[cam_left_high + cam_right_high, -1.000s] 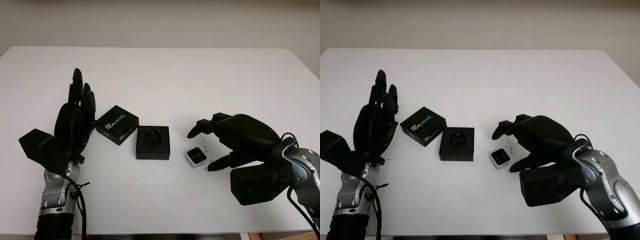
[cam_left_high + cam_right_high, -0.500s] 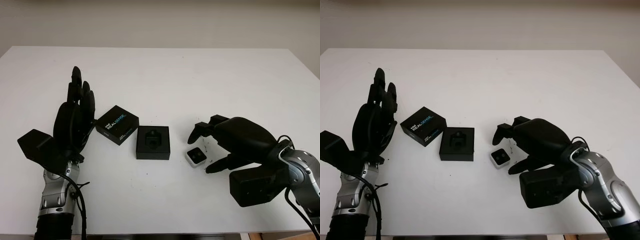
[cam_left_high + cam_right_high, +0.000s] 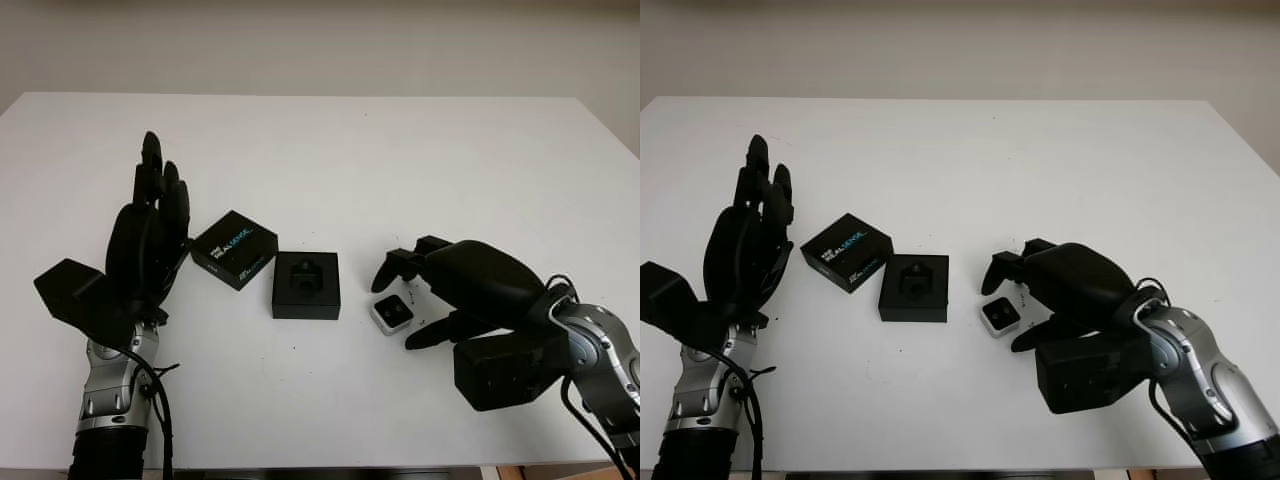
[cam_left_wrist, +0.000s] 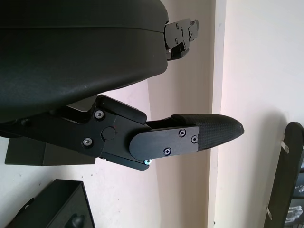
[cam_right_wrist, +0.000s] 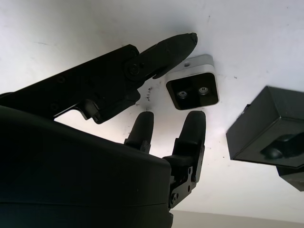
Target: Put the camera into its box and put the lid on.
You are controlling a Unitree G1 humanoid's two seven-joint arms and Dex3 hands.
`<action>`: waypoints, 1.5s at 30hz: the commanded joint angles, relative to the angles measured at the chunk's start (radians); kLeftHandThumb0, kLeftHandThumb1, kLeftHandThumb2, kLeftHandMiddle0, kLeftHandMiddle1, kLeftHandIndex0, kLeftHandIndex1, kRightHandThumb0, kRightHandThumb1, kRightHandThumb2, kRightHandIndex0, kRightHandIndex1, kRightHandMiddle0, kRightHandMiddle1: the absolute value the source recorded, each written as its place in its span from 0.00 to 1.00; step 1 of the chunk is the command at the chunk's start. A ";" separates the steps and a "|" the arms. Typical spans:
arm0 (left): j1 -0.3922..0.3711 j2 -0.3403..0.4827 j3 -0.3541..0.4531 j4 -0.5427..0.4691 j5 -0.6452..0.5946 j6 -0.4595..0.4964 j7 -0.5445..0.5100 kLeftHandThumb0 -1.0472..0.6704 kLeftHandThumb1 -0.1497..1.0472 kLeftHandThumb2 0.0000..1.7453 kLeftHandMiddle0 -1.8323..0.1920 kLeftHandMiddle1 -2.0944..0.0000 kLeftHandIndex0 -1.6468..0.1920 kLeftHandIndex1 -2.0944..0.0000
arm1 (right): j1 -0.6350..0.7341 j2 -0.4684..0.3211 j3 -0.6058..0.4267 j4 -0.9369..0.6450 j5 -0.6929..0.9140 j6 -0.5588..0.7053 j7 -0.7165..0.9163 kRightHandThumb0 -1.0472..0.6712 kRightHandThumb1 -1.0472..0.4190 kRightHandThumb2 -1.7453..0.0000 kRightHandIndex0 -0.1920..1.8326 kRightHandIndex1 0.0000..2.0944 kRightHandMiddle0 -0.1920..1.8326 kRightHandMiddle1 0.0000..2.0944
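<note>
A small silver camera [image 3: 391, 313] [image 5: 192, 88] with two lenses lies on the white table [image 3: 330, 150]. My right hand [image 3: 402, 305] hovers right over it, open, one finger on each side without touching it. The open black box [image 3: 306, 285] with a moulded insert sits just left of the camera. Its lid [image 3: 234, 249], black with printed lettering, lies flat further left. My left hand [image 3: 150, 230] stands upright and open beside the lid, holding nothing.
The table's front edge [image 3: 330, 467] runs close below both arms. A wide bare stretch of table lies behind the box and lid.
My right hand has lowered and drawn nearer to the camera, its fingers now bracketing it. The left hand, box and lid have stayed put.
</note>
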 commanded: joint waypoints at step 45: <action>0.010 0.004 -0.005 -0.032 0.026 0.024 0.022 0.17 1.00 0.31 1.00 1.00 1.00 1.00 | -0.044 0.037 -0.031 0.100 0.087 -0.099 -0.103 0.45 0.08 0.97 0.25 0.97 0.32 0.66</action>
